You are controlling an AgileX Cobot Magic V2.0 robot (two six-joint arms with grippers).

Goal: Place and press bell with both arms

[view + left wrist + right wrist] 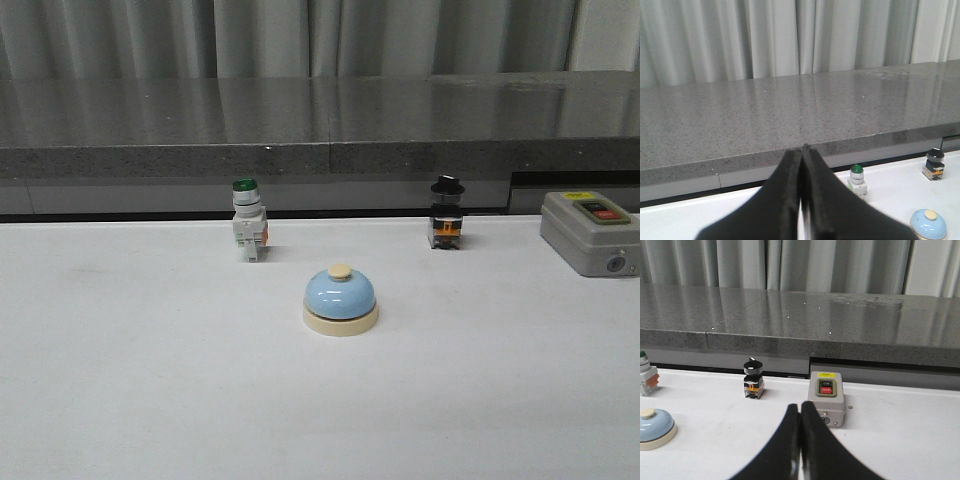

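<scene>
The small light-blue dome-shaped bell (pixel 340 299), with its cream round base and cream button on top, sits upright on the white table (pixel 150 380), near the middle of the front view and free of any contact. Behind it to the left stands the green-capped white push-button switch (pixel 248 220); behind it to the right stands the black-capped switch (pixel 446 213) with an orange band on its body. Both are well apart from the bell. At the right edge of that view a grey control box (pixel 590 232) with coloured buttons on its lid is partly cut off by the frame (the small print on its yellow label cannot be read). A dark speckled stone ledge (pixel 320 125) runs behind the table, with pale curtains (pixel 300 35) above it.

Neither arm appears in the front view. In the left wrist view the black left gripper (pixel 802 200) has its fingers pressed together with nothing between them; the bell (pixel 928 223) shows only partly, clipped at the lower corner. In the right wrist view the black right gripper (pixel 799 445) is likewise closed on nothing, its fingers meeting along a thin seam, and the bell (pixel 654 428) is cut by the frame edge.
</scene>
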